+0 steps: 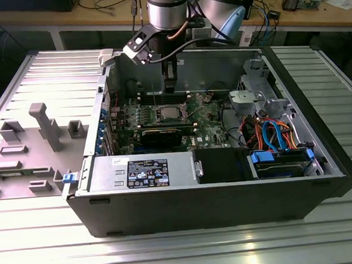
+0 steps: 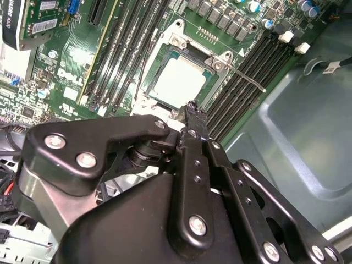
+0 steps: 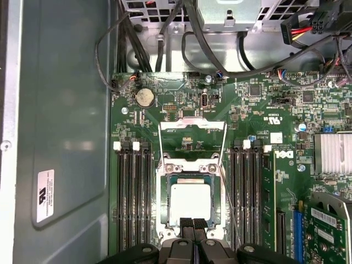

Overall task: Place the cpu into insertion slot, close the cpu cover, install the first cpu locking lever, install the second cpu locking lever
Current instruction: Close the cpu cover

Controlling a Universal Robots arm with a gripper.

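exterior view: black two-finger gripper (image 1: pixel 171 93) hangs inside open dark metal computer case (image 1: pixel 198 196) | second wrist view: fingers (image 2: pixel 193 126) pressed together, holding nothing | first wrist view: flat square silver-grey cpu (image 3: pixel 191 201) sits in silver-rimmed insertion slot (image 3: pixel 191 180), fingertips just beside it

Silver-grey arm (image 1: pixel 167 7) bears a black hand (image 2: pixel 191 108) with silver screws (image 2: pixel 198 224)

Ribbed metal table (image 1: pixel 171 252), glare near front; wooden bench (image 1: pixel 37 19) behind w/ cables (image 1: pixel 105 1) on top.
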